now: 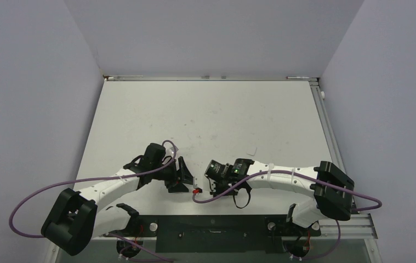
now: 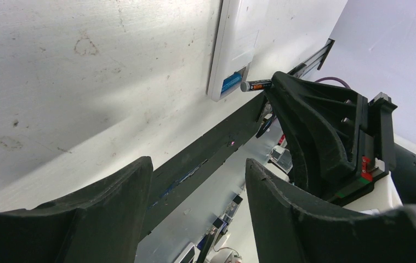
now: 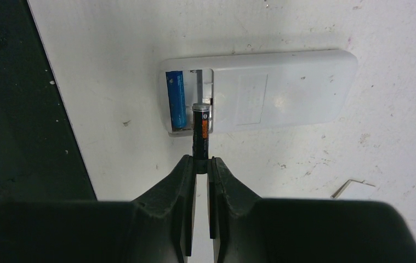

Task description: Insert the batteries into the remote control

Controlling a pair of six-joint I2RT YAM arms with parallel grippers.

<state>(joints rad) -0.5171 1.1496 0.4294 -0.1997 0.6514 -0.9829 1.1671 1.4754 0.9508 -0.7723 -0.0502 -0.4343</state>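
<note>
On the white table [image 3: 304, 186], right tool [image 3: 200, 160] pinches dark battery [image 3: 200, 127] at white remote [image 3: 282, 90].

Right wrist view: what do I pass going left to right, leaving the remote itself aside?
black strip → blue battery → dark battery → pale bent piece

Plain lavender-grey walls [image 1: 30, 82], scuffed white table [image 1: 222, 109], even light
</note>
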